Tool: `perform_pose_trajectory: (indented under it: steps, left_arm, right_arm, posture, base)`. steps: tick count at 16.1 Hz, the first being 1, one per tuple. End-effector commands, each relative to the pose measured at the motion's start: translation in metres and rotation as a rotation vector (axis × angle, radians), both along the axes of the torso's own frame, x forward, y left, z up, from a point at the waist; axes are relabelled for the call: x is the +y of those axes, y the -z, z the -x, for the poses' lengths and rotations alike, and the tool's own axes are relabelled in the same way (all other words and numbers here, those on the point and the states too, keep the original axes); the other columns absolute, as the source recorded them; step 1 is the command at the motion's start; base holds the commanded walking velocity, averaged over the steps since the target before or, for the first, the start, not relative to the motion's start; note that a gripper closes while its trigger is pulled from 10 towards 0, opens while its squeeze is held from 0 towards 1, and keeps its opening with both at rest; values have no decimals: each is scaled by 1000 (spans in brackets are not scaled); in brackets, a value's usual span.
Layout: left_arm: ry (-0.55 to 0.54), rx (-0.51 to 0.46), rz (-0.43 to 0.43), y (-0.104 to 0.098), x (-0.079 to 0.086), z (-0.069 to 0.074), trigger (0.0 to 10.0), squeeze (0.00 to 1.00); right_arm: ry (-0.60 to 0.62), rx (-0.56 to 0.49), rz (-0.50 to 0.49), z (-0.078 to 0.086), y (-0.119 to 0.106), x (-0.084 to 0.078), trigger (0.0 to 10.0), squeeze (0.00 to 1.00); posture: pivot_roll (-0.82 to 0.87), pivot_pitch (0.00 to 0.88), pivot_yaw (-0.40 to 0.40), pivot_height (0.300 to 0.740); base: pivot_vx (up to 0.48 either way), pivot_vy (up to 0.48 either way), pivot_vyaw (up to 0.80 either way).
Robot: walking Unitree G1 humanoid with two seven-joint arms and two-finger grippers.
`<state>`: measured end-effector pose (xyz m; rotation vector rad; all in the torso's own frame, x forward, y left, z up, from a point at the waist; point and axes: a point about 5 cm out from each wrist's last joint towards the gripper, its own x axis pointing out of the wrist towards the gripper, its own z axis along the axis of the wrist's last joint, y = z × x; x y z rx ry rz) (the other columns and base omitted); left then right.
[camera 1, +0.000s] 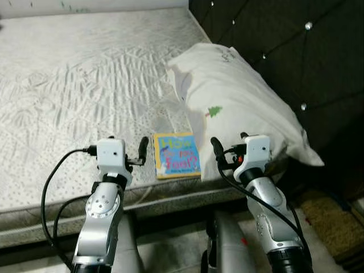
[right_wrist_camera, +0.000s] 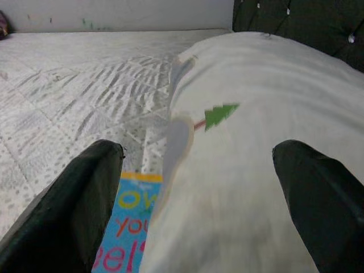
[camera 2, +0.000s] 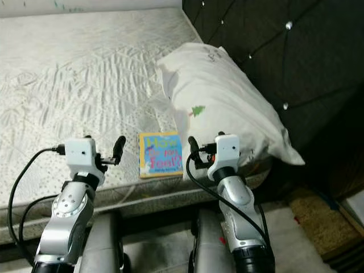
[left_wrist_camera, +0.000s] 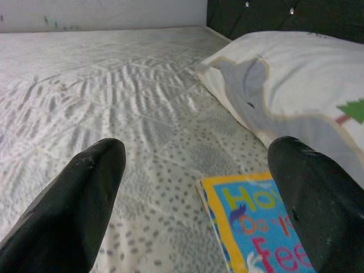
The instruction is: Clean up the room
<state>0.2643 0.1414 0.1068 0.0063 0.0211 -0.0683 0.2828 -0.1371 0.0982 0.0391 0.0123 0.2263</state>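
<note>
1. Bed: a bare quilted mattress, with a dark tufted headboard along its right side.
2. Pillow: white with a small green tree print, lying against the headboard at the right. Its near corner hangs past the bed's near edge.
3. Book: a small picture book with a yellow border and blue cover, lying flat near the bed's near edge, just left of the pillow. Whether its right edge touches or slips under the pillow is hard to tell. As a stray item on the bed, it looks like the thing to tidy away.
4. Left tool: raised at the near edge of the bed, just left of the book, fingers spread apart and empty. The left wrist view looks along them at the book's corner, so this arm seems lined up for a reach.
5. Right tool: held up at the same height, just right of the book and in front of the pillow, also released and holding nothing. Its wrist view faces mostly pillow, with the book at one side.
6. Judgement: the book sits between the two tools, so either could take it; nothing is grasped yet.
</note>
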Motion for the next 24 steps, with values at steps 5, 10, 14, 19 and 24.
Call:
perform_pose_trajectory:
  steps: [5,10,14,19,24]
  left_arm:
    - [-11,-2,-3,-3,0,-7,10000,0]
    - [-3,2,-1,-2,0,-7,10000,0]
    - [-3,16,9,0,0,-6,10000,0]
    - [-12,34,11,3,0,-8,10000,0]
    - [-17,34,4,3,0,-9,10000,0]
  right_arm:
    - [7,-14,9,-2,-4,-6,10000,0]
    - [6,-12,4,-1,-4,-5,10000,0]
    - [13,10,-3,1,0,-5,10000,0]
    - [11,16,0,3,3,-4,10000,0]
    - [7,15,5,2,2,-4,10000,0]
  posture:
    - [-12,23,-19,734]
    - [-10,25,-20,740]
    - [-12,26,-20,740]
    - [-12,28,-20,740]
    - [-8,28,-27,740]
  base:
    - [0,0,0]
    - [0,0,0]
    - [0,0,0]
    - [0,275,0]
    - [0,480,0]
